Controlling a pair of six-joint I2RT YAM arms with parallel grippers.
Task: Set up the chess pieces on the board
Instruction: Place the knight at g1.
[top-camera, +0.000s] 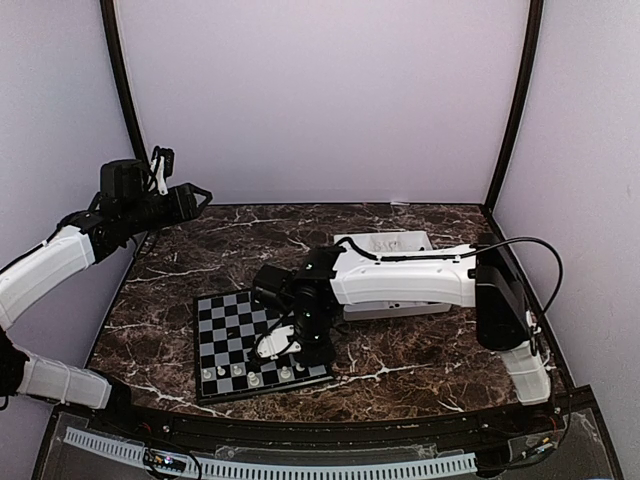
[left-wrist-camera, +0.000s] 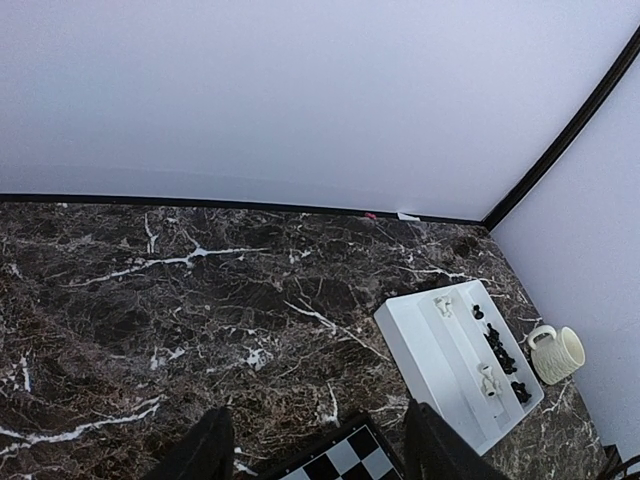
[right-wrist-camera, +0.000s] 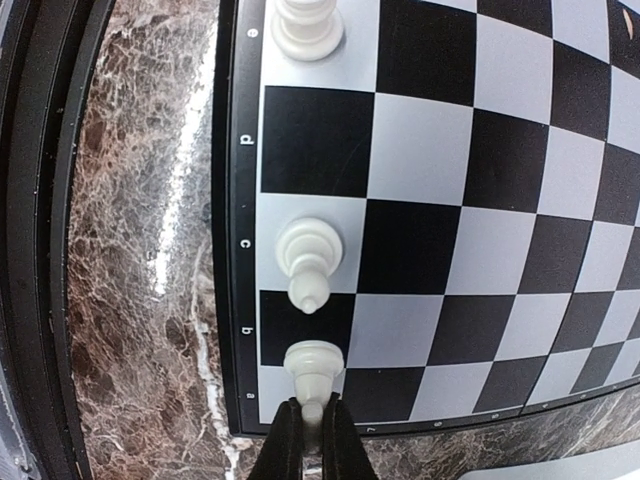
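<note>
The board (top-camera: 240, 335) lies at the near left of the table, with several white chess pieces (top-camera: 238, 369) along its near row. My right gripper (right-wrist-camera: 313, 425) is shut on the top of a white piece (right-wrist-camera: 313, 368) at the board's (right-wrist-camera: 450, 200) near corner, its base over the line between squares a and b; I cannot tell whether it touches. Two other white pieces stand on file c (right-wrist-camera: 308, 255) and file e (right-wrist-camera: 306, 25). In the top view the right gripper (top-camera: 300, 362) is low over the board. My left gripper (top-camera: 203, 195) is open and empty, raised far left; its fingers (left-wrist-camera: 205, 450) frame a board corner (left-wrist-camera: 345, 460).
A white two-compartment tray (left-wrist-camera: 425, 345) sits behind the board at the right, holding black pieces (left-wrist-camera: 500, 350) and a few white ones (left-wrist-camera: 487, 380). A cream ribbed mug (left-wrist-camera: 557, 352) lies beside it. The right arm (top-camera: 400, 280) spans the table's middle and covers much of the tray.
</note>
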